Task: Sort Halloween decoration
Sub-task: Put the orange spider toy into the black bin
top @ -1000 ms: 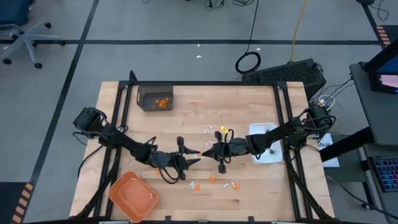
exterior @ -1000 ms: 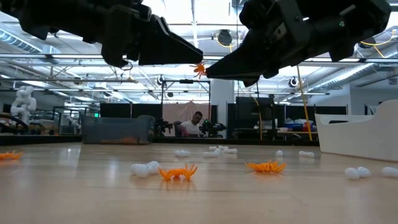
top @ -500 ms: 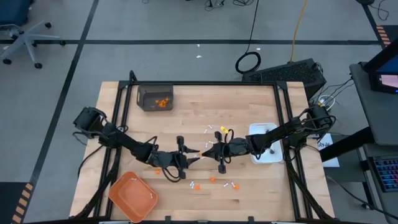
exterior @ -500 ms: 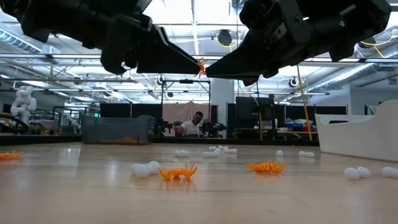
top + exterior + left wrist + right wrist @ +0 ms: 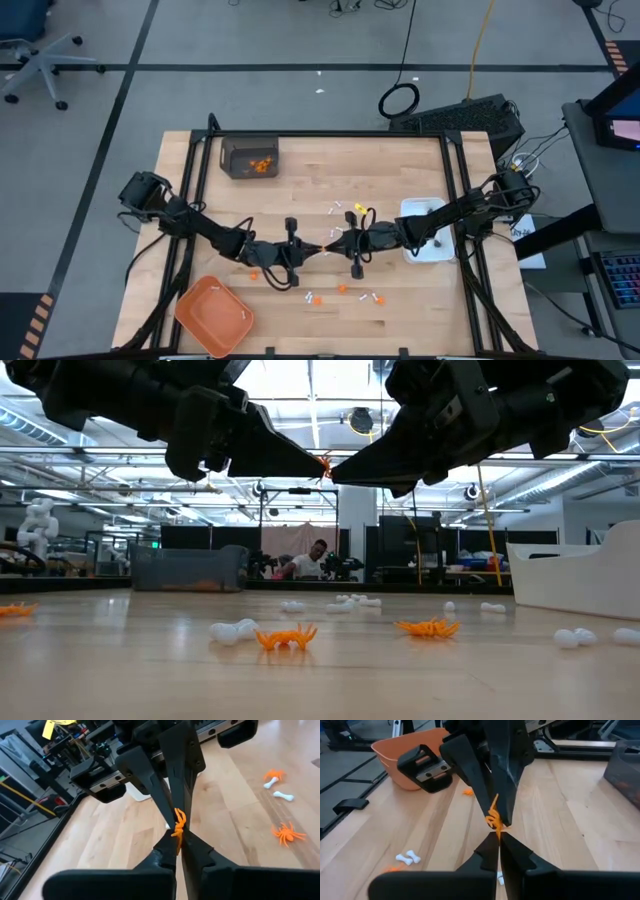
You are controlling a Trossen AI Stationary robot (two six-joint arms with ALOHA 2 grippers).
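Note:
One orange spider-shaped piece of the Halloween decoration [image 5: 323,467] hangs in mid-air over the middle of the table. My left gripper [image 5: 318,249] comes at it from the table's left and my right gripper [image 5: 336,244] from the right. Their tips meet nose to nose and both are shut on the piece. More orange spiders [image 5: 287,637] and small white bone sticks [image 5: 367,297] lie loose on the wooden table. My left gripper pinches the spider's end that faces it [image 5: 178,838] between its two fingertips. The fingers come nearly level from the table's left. The spider is lifted clear of the table. My right gripper pinches the spider's opposite end [image 5: 495,828] between its two fingertips, coming nearly level from the table's right. The piece spans the small gap between the two grippers' tips, high above the table.
A dark bin [image 5: 250,157] with orange bits stands at the far left, an orange tray [image 5: 212,315] at the near left corner, and a white rectangular dish [image 5: 428,228] at the right edge. People and equipment show in the room behind.
My left gripper, which stood open around the spider held by my right gripper, has shut on it. Neither arm has shifted noticeably, and the spider has stayed in mid-air.

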